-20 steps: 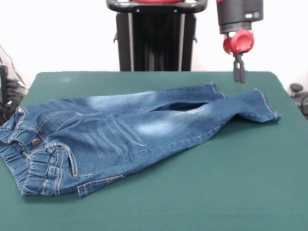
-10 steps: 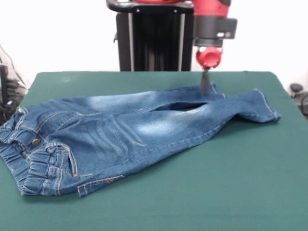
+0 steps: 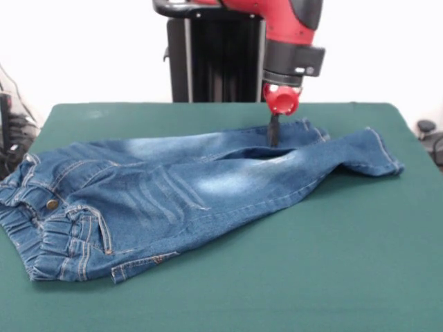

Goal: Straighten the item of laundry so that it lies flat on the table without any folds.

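Dark green felt covers the wide table [image 3: 346, 277], where a small pair of faded blue denim jeans [image 3: 173, 194] lies crumpled, waistband at the picture's left edge, legs running rightward and overlapping. Above the far leg's hem hangs the red-and-black arm's gripper [image 3: 274, 136], its dark tips apparently together. A clean pinch near that hem, drawn outward, should part the crossed legs.

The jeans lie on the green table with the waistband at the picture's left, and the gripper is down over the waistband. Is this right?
Not quite. In the front view the gripper is down over the far trouser leg near its hem, not the waistband. The jeans do lie on the green table, waistband at the picture's left.
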You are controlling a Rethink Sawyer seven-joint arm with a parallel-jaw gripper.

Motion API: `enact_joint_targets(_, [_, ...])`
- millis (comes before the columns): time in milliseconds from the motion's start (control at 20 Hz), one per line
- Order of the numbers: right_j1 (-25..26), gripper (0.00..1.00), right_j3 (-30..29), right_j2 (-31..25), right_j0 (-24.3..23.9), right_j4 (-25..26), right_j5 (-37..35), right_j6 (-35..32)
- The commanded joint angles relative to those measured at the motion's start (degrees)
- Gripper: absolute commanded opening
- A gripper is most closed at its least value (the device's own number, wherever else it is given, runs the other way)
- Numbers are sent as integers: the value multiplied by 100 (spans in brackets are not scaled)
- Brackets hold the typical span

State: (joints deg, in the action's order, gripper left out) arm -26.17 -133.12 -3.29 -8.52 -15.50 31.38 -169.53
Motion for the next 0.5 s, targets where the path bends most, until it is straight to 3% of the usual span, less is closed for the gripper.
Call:
enact_joint_targets(50, [-597,100,1299,742,89,-315,-2368,1412])
enact_joint_targets(250, [-945,100,1924,1189,125,236,-4370,1601])
enact_joint_targets(500, [-1092,100,1997,-72,-1160,1006,-5551,1516])
